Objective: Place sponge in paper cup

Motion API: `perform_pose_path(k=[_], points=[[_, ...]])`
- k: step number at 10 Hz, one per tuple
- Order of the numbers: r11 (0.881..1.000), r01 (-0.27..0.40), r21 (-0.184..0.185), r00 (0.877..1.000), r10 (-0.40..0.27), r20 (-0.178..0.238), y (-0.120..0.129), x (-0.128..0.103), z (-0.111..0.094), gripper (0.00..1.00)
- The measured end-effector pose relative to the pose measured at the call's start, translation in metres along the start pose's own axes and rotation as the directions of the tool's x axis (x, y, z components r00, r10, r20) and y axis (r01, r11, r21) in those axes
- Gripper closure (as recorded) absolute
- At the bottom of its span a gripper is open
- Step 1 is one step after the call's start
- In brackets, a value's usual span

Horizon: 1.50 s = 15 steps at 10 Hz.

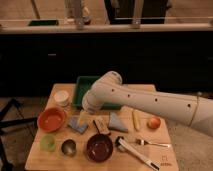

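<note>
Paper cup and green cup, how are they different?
The paper cup is white; the green cup is see-through green. The paper cup stands at the back, by the green tray; the green cup stands at the front, near the orange bowl. Both are round and upright. The pincer hangs over the sponge, away from both.

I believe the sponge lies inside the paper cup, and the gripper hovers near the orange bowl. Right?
No: the camera view shows the sponge on the table beside the orange bowl, not inside the paper cup. The gripper does hover near that bowl, over the sponge.
</note>
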Motion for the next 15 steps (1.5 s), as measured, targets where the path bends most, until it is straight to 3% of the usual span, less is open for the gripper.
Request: perform_pose_path(k=[4, 6, 10, 15], points=[[1.000, -0.001, 0.002, 1.000, 0.001, 0.001, 0.000, 0.000, 0.000, 0.20], [0.998, -0.054, 0.032, 0.999, 0.054, 0.008, -0.005, 0.008, 0.007, 0.20], [0.978, -0.194, 0.076, 0.981, 0.194, 0.014, -0.011, 0.047, 0.053, 0.20], [0.960, -0.264, 0.091, 0.961, 0.270, -0.057, -0.005, 0.061, 0.100, 0.20]])
